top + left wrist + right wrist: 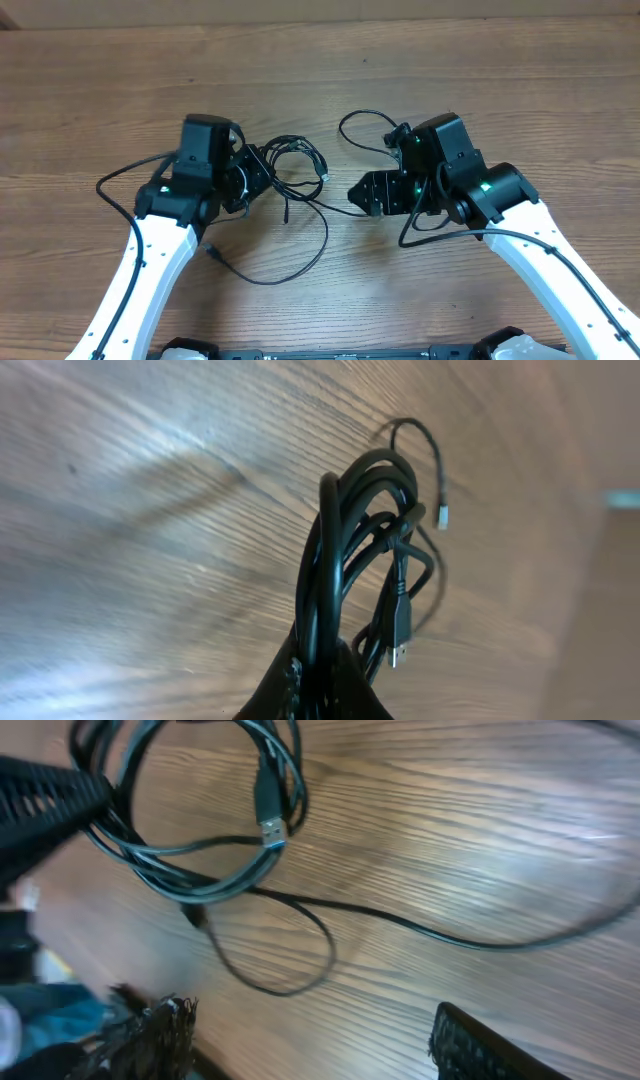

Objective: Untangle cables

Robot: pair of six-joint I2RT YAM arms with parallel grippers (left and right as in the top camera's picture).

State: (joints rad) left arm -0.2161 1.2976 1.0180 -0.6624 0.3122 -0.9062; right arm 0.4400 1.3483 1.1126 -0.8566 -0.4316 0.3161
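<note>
Overhead: left gripper (250, 181) clamped shut on cables (298, 160), coil bunched just right of it above table (500, 80). Right gripper (362, 192) gaped wide, empty; loose strand (335, 208) lay just left of it, trailing lengthwise back to coil. Right arm nearer

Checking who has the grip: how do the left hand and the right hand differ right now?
The left hand is shut on the coiled cables; the right hand is open and holds nothing. The left hand sits at the coil; the right hand is apart from it. Both point inward toward each other.
</note>
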